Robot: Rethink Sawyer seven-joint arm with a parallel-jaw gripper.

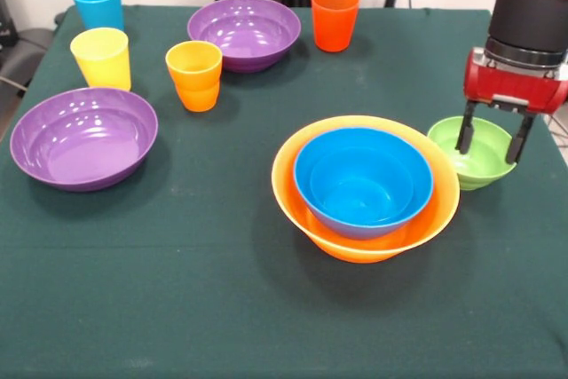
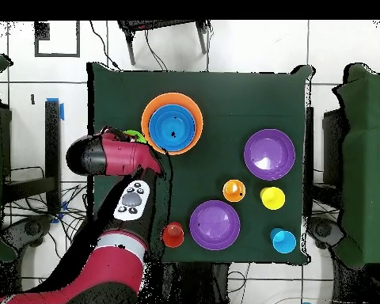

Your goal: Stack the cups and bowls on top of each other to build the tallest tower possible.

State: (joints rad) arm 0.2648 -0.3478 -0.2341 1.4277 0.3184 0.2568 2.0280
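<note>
The large orange bowl [image 1: 366,191] [image 2: 171,120] is seated mid-table toward the front view's right edge, with the blue bowl [image 1: 362,182] [image 2: 176,127] nested inside it as the tower so far. Two purple bowls [image 1: 83,138] [image 2: 269,153] [image 1: 244,33] [image 2: 214,224] are placed at the left edge and toward the far edge, and the small green bowl [image 1: 470,153] is located at the right edge. The yellow cup [image 1: 101,58], orange cup [image 1: 194,75], light blue cup [image 1: 98,3] and red-orange cup [image 1: 335,18] are spread along the far side; the gripper [image 1: 493,141] is spread wide, fingers lowered into the green bowl, nothing clamped.

We see a dark green table [image 1: 177,308] carrying 4 cups [image 1: 194,75], 2 purple bowls [image 1: 82,138], a green bowl [image 1: 472,153] and a large orange bowl [image 1: 366,189].
</note>
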